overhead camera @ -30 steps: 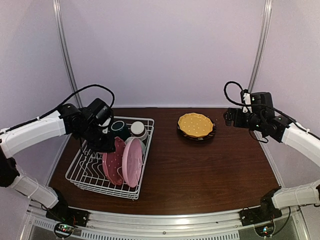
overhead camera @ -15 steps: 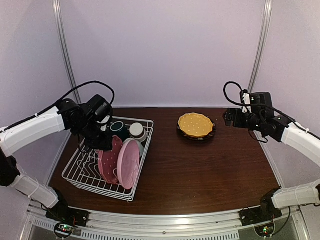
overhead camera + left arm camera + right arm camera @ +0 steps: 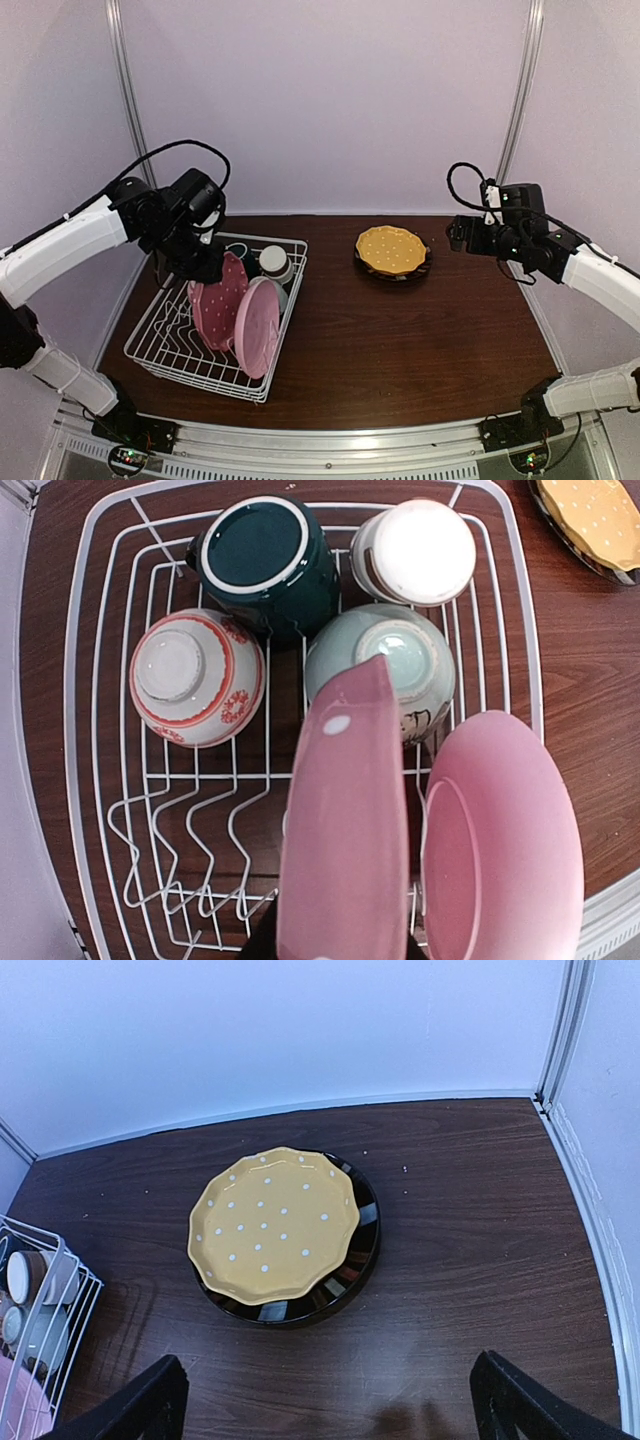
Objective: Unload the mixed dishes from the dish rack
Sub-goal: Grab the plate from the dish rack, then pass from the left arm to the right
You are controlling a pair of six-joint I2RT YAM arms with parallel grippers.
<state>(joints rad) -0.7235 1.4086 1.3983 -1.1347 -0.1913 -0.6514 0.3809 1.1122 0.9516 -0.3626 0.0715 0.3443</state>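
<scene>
Observed left gripper (image 3: 204,264) clamped on red-pink dotted plate (image 3: 345,830), upright over dish rack (image 3: 78,680). Logged right gripper (image 3: 335,1410) spread wide, empty, facing yellow plate (image 3: 272,1222) stacked on dark plate (image 3: 348,1278).

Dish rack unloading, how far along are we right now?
Done: the yellow dotted plate sits on the dark plate, out on the table. In hand: the left hand grips the red-pink dotted plate above the dish rack; the right hand is open, holding nothing. Left: the light pink plate, dark green cup, beige cup, white-red bowl and pale green bowl, all in the rack.
</scene>
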